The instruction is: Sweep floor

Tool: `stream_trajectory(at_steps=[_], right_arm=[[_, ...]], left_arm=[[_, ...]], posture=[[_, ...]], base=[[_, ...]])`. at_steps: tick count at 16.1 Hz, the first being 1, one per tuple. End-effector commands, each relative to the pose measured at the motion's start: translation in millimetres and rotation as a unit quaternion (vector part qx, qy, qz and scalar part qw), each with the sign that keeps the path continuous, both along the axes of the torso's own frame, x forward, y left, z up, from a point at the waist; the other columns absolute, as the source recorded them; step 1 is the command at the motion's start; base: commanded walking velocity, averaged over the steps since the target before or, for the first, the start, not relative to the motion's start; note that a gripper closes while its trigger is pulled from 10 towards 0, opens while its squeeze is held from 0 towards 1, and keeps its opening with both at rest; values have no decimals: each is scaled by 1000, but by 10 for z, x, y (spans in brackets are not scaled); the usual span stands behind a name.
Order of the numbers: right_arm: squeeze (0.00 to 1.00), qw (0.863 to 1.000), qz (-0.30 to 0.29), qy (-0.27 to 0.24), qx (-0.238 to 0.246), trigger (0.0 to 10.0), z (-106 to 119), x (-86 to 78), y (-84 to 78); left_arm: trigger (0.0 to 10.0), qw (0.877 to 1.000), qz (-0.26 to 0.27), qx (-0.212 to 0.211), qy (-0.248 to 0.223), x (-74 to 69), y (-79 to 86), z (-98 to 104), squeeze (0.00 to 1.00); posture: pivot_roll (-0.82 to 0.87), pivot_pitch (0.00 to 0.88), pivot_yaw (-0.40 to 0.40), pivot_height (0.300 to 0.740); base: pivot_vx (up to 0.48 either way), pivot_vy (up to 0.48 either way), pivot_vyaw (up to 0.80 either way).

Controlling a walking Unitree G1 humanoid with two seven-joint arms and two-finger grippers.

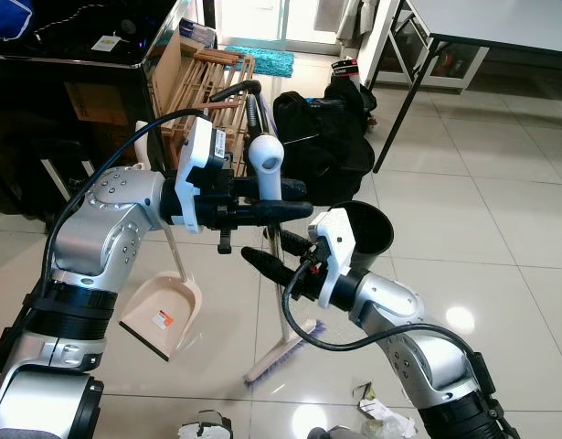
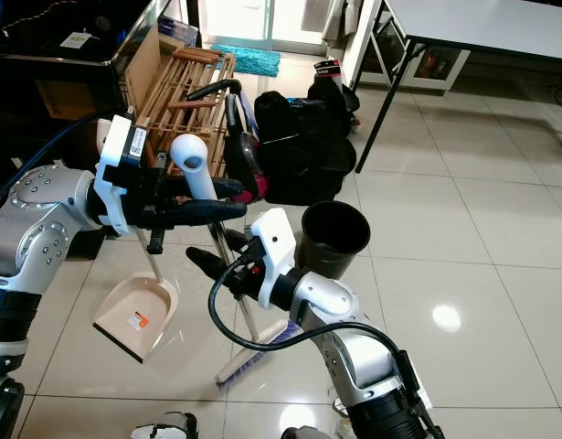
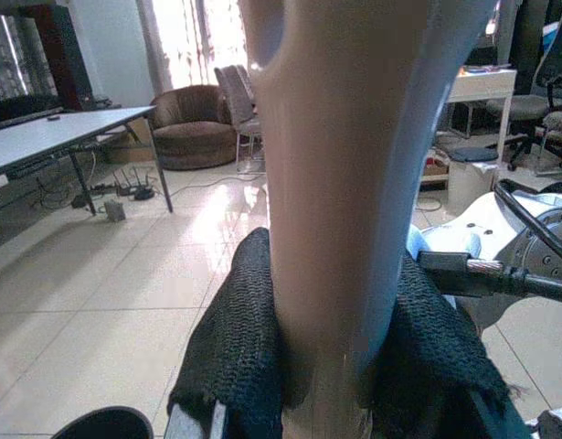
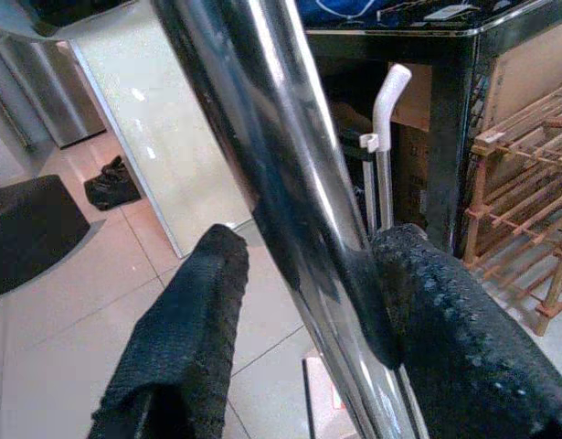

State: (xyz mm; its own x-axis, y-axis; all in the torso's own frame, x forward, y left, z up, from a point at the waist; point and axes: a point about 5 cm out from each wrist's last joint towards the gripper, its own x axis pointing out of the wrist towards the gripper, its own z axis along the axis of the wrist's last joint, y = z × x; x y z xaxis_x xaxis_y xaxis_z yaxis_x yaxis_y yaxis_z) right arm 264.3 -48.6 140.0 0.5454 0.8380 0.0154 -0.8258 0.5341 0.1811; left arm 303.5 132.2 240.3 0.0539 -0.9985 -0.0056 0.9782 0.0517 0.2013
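Gripping the broom [image 1: 279,302] with both arms: left gripper [image 1: 294,201] clamped on the white handle top [image 1: 267,165], right gripper [image 1: 273,259] with its fingers around the chrome shaft lower down, one finger touching, the other just off it. Broom stands near upright, bristle head [image 1: 267,363] on the tiled floor [image 1: 500,238]. Beige dustpan [image 1: 162,315] at 9 o'clock of the bristles. Black bin [image 1: 365,233] at 1 o'clock. Paper scraps [image 1: 381,412] at 4 o'clock.

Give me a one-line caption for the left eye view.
Both grippers, left above right, hold the broom upright beside the dustpan.
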Motion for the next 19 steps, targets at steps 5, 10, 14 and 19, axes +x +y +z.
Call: stream_trajectory(at_steps=[5, 10, 14, 19], right_arm=[[0, 1000, -13, -11, 3, 0, 38, 40, -25], [0, 1000, -23, -14, 5, 0, 48, 66, -40], [0, 999, -34, -17, 5, 0, 53, 85, -44], [0, 995, -93, -23, -6, 0, 52, 178, -78]], left_arm=[[10000, 1000, -8, -3, -27, 3, -39, 91, 0], [10000, 1000, -8, -3, -29, 6, -49, 88, 0], [10000, 1000, 1, -6, -4, 32, -52, 76, 0], [10000, 995, 88, -10, -37, 85, -59, 70, 0]], posture=[[137, 90, -81, 740], [137, 92, -81, 740], [136, 90, -78, 740], [138, 92, -78, 740]], base=[[0, 0, 0], [0, 0, 0], [0, 0, 0], [0, 0, 0]])
